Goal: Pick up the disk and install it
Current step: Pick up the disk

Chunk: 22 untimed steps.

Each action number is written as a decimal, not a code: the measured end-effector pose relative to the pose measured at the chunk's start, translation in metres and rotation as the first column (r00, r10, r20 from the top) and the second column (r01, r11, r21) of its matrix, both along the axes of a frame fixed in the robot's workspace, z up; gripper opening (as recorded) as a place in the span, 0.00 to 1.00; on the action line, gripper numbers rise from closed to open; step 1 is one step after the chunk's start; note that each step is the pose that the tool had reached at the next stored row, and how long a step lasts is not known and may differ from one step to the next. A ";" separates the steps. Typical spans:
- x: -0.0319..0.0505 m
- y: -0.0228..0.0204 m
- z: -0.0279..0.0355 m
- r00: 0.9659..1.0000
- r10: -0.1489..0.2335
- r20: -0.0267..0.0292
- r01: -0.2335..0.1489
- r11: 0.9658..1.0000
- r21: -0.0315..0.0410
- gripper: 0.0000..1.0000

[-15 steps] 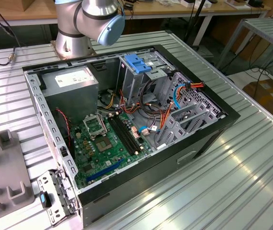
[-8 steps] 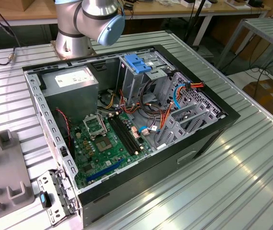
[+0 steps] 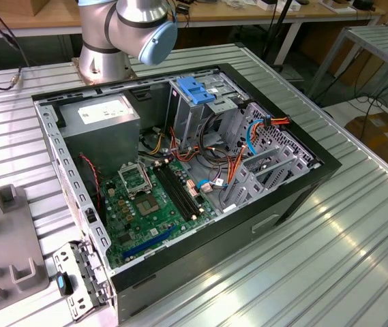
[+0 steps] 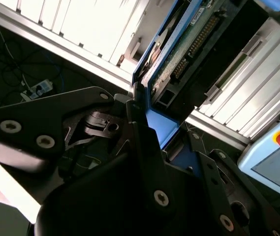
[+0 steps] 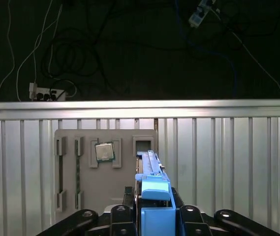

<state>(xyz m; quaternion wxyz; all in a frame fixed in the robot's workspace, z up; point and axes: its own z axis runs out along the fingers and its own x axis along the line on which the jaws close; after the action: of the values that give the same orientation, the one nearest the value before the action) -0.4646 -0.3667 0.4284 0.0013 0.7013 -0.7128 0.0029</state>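
While in the tool (image 5: 152,205), the disk (image 5: 151,169) aloft

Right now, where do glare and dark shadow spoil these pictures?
Exterior view: glare streaks the ribbed metal table. Second wrist view: table washed out white, black claw gripping the blue-railed dark disk lies shadowed. First wrist view: floor beyond nearly black.

computer case (image 3: 275,211) and tray (image 3: 13,255) on table (image 3: 330,272)

Your arm (image 3: 131,28) sits at the exterior view's upper left; in the first wrist view your gripper (image 5: 152,204) clamps the disk (image 5: 150,164).
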 end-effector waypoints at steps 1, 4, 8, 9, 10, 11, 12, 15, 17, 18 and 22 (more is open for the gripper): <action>0.0000 0.0000 0.0014 1.000 0.000 0.000 0.000 1.000 0.000 0.37; 0.0000 0.0000 0.0072 1.000 0.000 0.000 0.000 1.000 0.000 0.37; 0.0000 0.0000 0.0144 1.000 0.000 0.000 0.000 1.000 0.000 0.37; 0.0000 0.0000 0.0161 1.000 0.000 0.000 0.000 1.000 0.000 0.37; 0.0000 0.0000 0.0183 1.000 0.000 0.000 0.000 1.000 0.000 0.37; 0.0000 0.0000 0.0201 1.000 0.000 0.000 0.000 1.000 0.000 0.37; 0.0000 0.0000 0.0223 1.000 0.000 0.000 0.000 1.000 0.000 0.37; 0.0000 0.0000 0.0267 1.000 0.000 0.000 0.000 1.000 0.000 0.37; 0.0000 0.0000 0.0296 1.000 0.000 0.000 0.000 1.000 0.000 0.37; 0.0000 0.0000 0.0315 1.000 0.000 0.000 0.000 1.000 0.000 0.37; 0.0000 0.0000 0.0401 1.000 0.000 0.000 0.000 1.000 0.000 0.37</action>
<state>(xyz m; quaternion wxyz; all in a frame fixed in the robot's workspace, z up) -0.4646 -0.3667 0.4685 0.0013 0.7014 -0.7128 0.0029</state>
